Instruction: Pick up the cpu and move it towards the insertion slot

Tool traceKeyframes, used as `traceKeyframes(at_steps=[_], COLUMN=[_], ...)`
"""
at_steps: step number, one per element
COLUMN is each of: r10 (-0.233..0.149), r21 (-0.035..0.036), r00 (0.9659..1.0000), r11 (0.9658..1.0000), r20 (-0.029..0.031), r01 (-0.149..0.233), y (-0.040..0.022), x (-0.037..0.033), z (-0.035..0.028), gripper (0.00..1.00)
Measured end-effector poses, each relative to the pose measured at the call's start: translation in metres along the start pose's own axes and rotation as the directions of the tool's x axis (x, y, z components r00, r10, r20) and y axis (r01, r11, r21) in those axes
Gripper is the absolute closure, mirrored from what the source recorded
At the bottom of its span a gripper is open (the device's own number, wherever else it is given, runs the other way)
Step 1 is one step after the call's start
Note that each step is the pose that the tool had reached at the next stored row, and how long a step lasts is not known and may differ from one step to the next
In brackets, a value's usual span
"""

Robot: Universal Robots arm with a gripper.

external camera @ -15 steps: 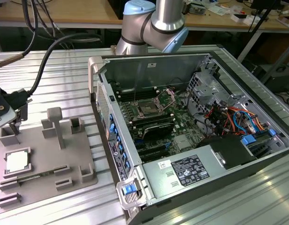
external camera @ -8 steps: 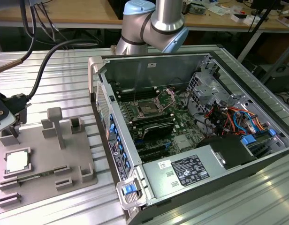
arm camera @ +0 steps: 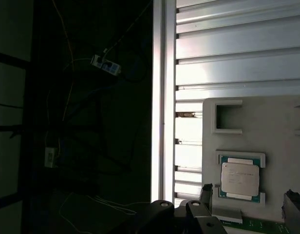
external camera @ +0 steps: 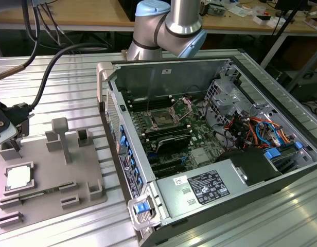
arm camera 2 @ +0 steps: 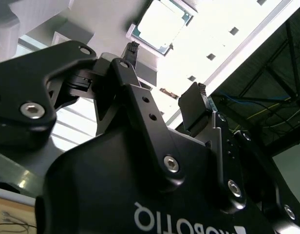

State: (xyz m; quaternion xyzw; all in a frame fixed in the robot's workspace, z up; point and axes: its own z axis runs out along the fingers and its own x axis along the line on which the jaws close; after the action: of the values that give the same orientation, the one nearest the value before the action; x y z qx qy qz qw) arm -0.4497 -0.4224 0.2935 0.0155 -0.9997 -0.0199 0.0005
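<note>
Grey plastic forms the tray (external camera: 45, 172), which is laid flat on the ribbed aluminium bench (external camera: 71, 77), toward the bench edge at the exterior view's left. The cpu (external camera: 18, 177) is seated in a shallow square recess of this tray, close to the tray edge at the exterior view's left, with its pale top face upward. In the first wrist view it is seen bounded by raised blocks (arm camera: 240, 157) of the tray. The gripper (arm camera 2: 164, 78) is positioned over the cpu and is not seen to touch it. Its black fingers (arm camera 2: 194, 105) are spread apart, and nothing is gripped between them. The open computer case (external camera: 210, 67) is stood on the bench beside the tray, at the exterior view's right. The insertion slot (external camera: 163, 117) is located on the motherboard (external camera: 199, 146) inside the case, with its metal frame raised and its dark centre exposed. The cpu and the insertion slot are well apart
</note>
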Motion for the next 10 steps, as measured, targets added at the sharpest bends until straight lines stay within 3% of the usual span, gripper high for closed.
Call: traceKeyframes(at_steps=[5,10], r10=[0.000,0.000], r21=[-0.0001,0.0000], r00=[1.0000,1.0000], r11=[1.0000,1.0000], r20=[0.0002,-0.0001], r01=[0.000,0.000], y=[-0.0001,-0.0007], x=[0.0000,0.0000], z=[0.0019,0.0144], gripper=[0.38,0.38])
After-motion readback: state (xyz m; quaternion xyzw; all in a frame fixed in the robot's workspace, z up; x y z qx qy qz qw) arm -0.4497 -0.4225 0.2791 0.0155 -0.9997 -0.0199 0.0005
